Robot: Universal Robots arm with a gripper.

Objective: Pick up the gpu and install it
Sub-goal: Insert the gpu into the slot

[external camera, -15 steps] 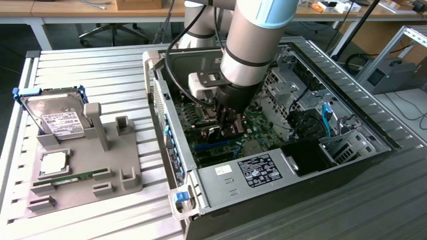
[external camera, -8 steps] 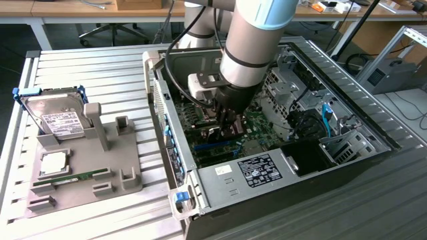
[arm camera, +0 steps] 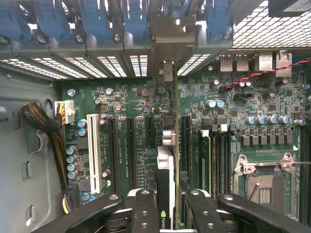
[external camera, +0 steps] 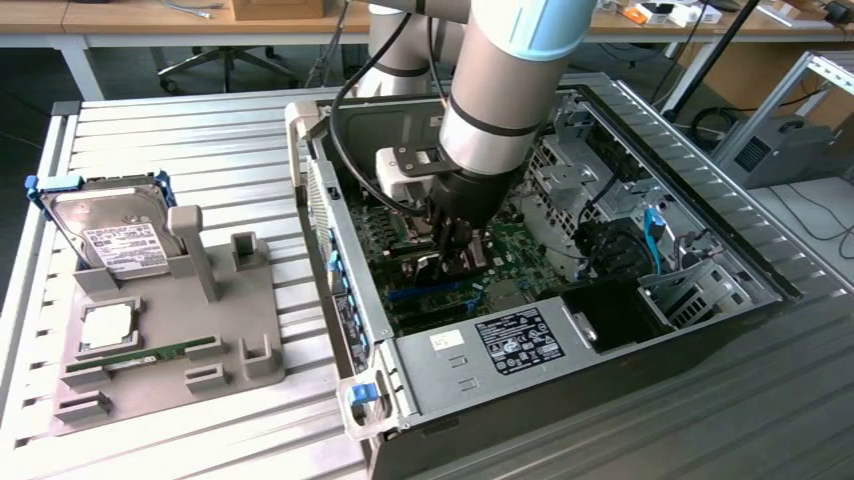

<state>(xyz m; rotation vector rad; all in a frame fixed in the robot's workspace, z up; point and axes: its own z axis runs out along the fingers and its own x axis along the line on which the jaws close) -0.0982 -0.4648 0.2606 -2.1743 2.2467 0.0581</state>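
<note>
The gpu [arm camera: 165, 167] shows edge-on in the wrist view, a thin card with a white and black face, standing upright over the green motherboard [arm camera: 136, 121]. Its silvery metal bracket [arm camera: 167, 73] reaches toward the case's rear slot openings. My gripper [arm camera: 171, 213] is shut on the card, one black finger on each side. The card's lower edge runs alongside a long black expansion slot [arm camera: 185, 145]; whether it is seated I cannot tell. In the exterior view my gripper [external camera: 449, 258] is deep inside the open computer case [external camera: 534, 335], with the gpu [external camera: 461, 265] dark between its fingers.
A white slot [arm camera: 95, 150], a brown cable bundle [arm camera: 41, 119] and the CPU socket [arm camera: 265, 187] lie around the card. At the exterior view's left a grey holder [external camera: 174, 345] carries a silver hard drive [external camera: 114, 235] and a slim green memory stick [external camera: 134, 356].
</note>
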